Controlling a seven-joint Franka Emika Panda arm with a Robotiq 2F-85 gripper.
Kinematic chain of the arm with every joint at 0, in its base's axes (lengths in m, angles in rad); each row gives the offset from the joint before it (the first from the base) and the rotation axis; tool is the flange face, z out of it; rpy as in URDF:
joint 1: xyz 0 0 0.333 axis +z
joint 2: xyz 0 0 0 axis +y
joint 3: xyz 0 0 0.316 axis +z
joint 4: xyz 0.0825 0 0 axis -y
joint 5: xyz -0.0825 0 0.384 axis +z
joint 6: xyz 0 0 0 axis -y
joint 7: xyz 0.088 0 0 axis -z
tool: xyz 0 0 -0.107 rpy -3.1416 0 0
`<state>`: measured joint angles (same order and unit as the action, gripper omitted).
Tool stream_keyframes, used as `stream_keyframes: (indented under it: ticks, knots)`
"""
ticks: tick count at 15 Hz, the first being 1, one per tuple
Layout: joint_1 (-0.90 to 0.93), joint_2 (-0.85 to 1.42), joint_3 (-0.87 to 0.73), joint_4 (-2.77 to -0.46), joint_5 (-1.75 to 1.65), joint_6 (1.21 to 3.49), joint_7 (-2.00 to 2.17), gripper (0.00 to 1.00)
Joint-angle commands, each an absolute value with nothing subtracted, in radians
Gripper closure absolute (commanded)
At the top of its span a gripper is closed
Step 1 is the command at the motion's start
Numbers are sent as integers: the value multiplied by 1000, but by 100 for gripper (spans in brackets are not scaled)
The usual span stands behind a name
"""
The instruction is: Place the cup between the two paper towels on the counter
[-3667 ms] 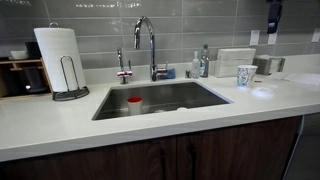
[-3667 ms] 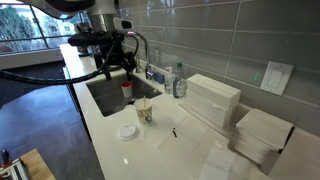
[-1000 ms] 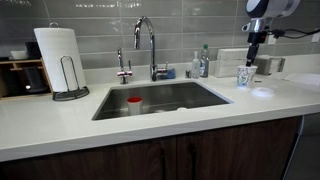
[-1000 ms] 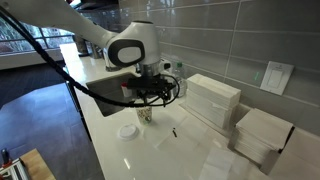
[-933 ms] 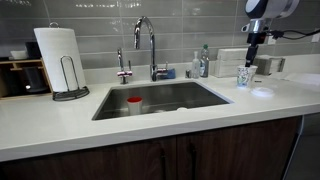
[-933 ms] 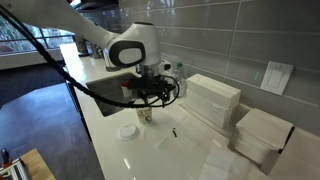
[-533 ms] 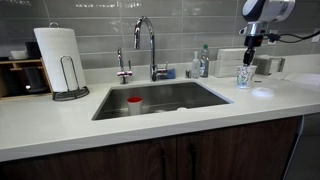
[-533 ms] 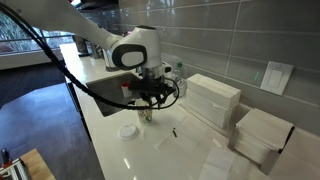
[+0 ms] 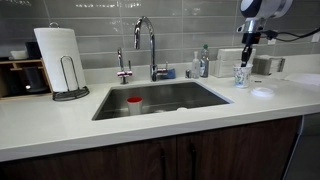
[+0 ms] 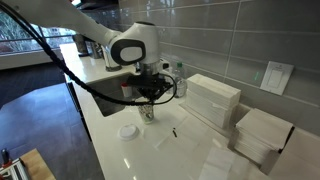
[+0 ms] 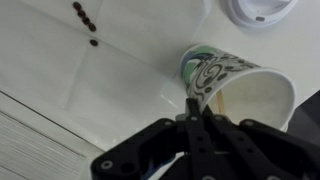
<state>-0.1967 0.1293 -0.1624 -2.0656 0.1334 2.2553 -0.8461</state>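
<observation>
The cup (image 9: pixel 241 75) is small and pale with a blue-green pattern, and it is at the right end of the white counter (image 9: pixel 60 120). My gripper (image 9: pixel 245 63) comes down from above and is shut on the cup's rim. In the wrist view the cup (image 11: pixel 235 85) tilts away from the pinched fingertips (image 11: pixel 197 100). From the other side, the cup (image 10: pixel 147 112) stands under my gripper (image 10: pixel 148 100), left of two stacks of folded paper towels (image 10: pixel 213 100) (image 10: pixel 262 135). A paper towel roll (image 9: pixel 60 58) stands far left.
A steel sink (image 9: pixel 165 98) holds a red-topped white container (image 9: pixel 134 103), with a faucet (image 9: pixel 150 45) and bottles (image 9: pixel 203 62) behind it. A white lid (image 10: pixel 127 131) lies on the counter near the cup. Small dark bits (image 10: pixel 175 131) lie by the stacks.
The jaws have closed onto the cup's rim. The gripper has come down over the cup in an exterior view.
</observation>
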Motion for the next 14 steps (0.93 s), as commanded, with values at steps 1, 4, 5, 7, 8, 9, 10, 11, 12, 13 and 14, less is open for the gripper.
stream_keyframes:
  ticks: [1, 4, 5, 7, 8, 9, 10, 11, 12, 13, 14]
  knots:
    - [-203, 56, -147, -2084, 155, 2204, -858, 100]
    - [-205, -45, -160, -2122, 160, 2206, -852, 99]
    - [-205, -79, -169, -2133, 160, 2207, -849, 99]
    - [-212, -150, -196, -2160, 161, 2213, -842, 99]
    - [-214, -186, -211, -2175, 162, 2212, -836, 99]
    - [-218, -219, -229, -2191, 163, 2215, -831, 99]
    - [-221, -248, -250, -2204, 167, 2214, -827, 99]
    - [-224, -271, -270, -2217, 167, 2215, -824, 99]
    - [-226, -290, -292, -2230, 177, 2214, -828, 99]
    - [-228, -304, -312, -2242, 179, 2217, -828, 99]
    - [-228, -315, -335, -2253, 191, 2213, -836, 99]
